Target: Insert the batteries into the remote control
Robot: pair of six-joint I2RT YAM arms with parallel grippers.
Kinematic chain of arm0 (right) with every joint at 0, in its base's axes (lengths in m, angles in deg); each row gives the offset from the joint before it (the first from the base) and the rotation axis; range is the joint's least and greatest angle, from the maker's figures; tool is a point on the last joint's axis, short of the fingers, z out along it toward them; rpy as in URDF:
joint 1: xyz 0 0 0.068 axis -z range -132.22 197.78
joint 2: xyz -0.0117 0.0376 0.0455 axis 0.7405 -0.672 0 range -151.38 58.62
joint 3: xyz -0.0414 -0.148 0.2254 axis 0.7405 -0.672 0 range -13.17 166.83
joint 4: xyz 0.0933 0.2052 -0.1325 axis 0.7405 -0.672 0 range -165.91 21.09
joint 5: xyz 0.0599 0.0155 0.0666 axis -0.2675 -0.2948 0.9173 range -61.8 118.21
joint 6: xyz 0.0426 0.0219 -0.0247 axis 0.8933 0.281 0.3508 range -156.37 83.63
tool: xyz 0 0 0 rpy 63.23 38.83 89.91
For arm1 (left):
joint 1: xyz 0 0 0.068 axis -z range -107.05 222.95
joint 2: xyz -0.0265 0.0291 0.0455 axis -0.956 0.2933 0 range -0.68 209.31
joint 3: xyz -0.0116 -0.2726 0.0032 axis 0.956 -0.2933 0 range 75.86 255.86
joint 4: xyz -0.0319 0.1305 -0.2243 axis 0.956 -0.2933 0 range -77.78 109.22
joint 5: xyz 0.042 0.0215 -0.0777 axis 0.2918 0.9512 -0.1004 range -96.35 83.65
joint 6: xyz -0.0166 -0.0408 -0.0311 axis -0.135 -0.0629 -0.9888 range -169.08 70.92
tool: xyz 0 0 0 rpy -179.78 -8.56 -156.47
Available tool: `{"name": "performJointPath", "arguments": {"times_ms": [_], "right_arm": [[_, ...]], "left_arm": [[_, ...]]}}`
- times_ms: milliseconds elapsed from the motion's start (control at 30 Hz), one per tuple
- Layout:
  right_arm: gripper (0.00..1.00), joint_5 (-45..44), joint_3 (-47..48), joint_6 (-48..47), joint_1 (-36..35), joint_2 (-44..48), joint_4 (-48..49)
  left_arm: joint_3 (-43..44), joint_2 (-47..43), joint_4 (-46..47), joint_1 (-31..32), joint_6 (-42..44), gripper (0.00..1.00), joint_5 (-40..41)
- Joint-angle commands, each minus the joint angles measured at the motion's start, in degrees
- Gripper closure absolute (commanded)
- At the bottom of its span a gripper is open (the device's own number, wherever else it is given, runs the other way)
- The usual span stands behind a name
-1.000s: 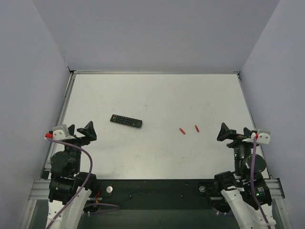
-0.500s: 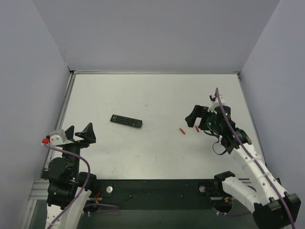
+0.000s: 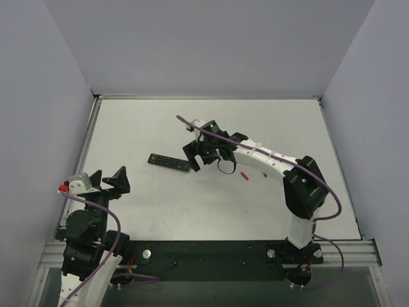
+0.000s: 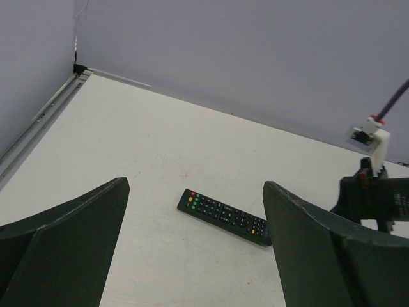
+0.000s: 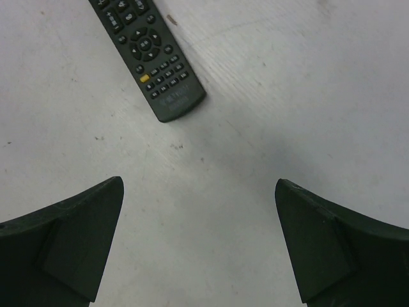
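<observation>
Since the right arm has swung across the worktop [image 3: 192,211], the right claw [image 3: 193,160] hangs wide and empty just beside the right end of the remote control [image 3: 169,162]; loading has not begun. Both batteries [image 3: 245,175] lie right of the remote, visible only from above. The left claw [image 3: 105,180] gapes empty, near-left of the remote, whose buttons show clearly only in the wrist views.

A slim black rectangular remote control [image 4: 223,217] lies on the white tabletop [image 4: 128,141] at frame centre, between the left gripper's [image 4: 195,185] wide-spread dark fingers [image 4: 70,243].
</observation>
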State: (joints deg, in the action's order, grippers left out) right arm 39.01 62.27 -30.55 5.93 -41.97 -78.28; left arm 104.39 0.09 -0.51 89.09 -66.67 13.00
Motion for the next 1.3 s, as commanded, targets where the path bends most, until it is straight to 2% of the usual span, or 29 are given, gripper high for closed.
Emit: {"name": "performJointPath", "arguments": {"times_ms": [0,233,667,767,967,1000,1100,1167,1267], "right_arm": [[0.0,-1.49,10.76,-11.79,-5.61,-9.34,-4.95],[0.0,-4.21,21.94,-16.63,-8.25,-23.4,-7.95],[0.02,-2.03,29.85,-18.04,-7.64,-32.99,-8.65],[0.12,0.17,30.56,-17.95,-7.29,-34.14,-8.65],[0.57,4.13,28.81,-16.82,-7.37,-33.09,-9.36],[0.7,5.18,28.1,-16.29,-7.2,-32.48,-9.27],[0.9,7.9,23.72,-12.88,-6.59,-28.7,-7.35],[0.94,12.03,17.14,-9.89,-5.88,-23.96,-4.28],[0.99,17.74,6.15,-1.72,-3.95,-15.97,5.21]], "left_arm": [[2.05,0.89,0.3,0.73,-0.08,0.03,0.86],[1.96,1.86,0.83,1.09,0.18,0.03,0.6],[1.88,3.88,1.09,1.09,0.36,0.03,-0.19],[1.88,4.5,1.18,1.09,0.45,0.03,-0.54],[1.88,5.9,1.53,1.0,0.62,0.03,-1.77],[1.88,6.16,1.53,1.0,0.62,0.03,-2.04],[1.79,6.52,1.62,1.0,0.45,0.03,-3.09],[1.79,6.78,2.06,1.0,0.45,0.03,-4.06],[1.7,6.96,2.85,0.91,0.01,0.03,-6.6]]}}
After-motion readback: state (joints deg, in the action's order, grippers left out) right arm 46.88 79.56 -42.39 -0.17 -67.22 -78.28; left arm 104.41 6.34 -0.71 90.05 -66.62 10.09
